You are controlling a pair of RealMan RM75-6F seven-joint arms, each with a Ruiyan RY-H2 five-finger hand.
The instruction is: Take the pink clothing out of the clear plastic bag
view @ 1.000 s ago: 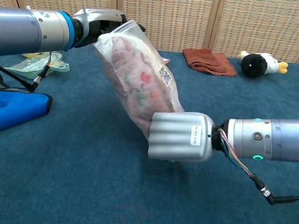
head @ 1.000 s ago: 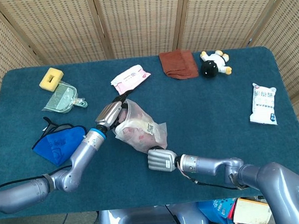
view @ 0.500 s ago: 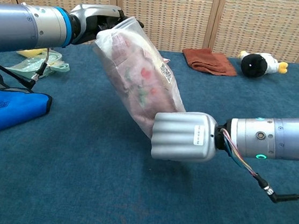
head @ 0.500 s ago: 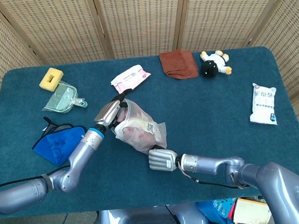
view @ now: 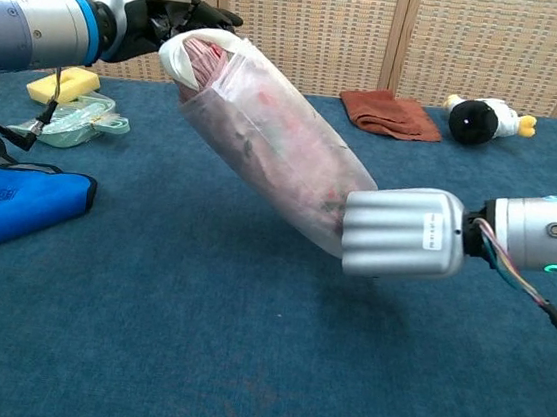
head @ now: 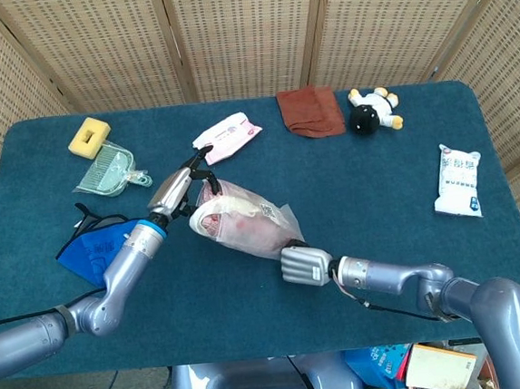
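A clear plastic bag [head: 244, 220] [view: 265, 147] with pink patterned clothing [view: 276, 143] inside hangs stretched in the air between both hands, above the blue table [head: 378, 184]. My left hand [head: 176, 191] [view: 150, 15] grips the clothing's white strap at the bag's open mouth at the upper left. My right hand [head: 304, 265] [view: 402, 233] grips the bag's bottom end at the lower right, fingers curled around it. The clothing is partly out of the bag; its pink edge shows at the mouth [view: 203, 54].
A blue cloth bag [head: 96, 250] lies left of my left arm. A green dustpan [head: 108, 171], yellow sponge [head: 88, 135], wipes pack [head: 227, 135], brown cloth [head: 310, 111], plush toy [head: 371, 110] and white packet [head: 457, 180] ring the table.
The hands have pulled apart: the left hand moved up and left, the right hand moved right. The bag went from steeply slumped to stretched out long between them.
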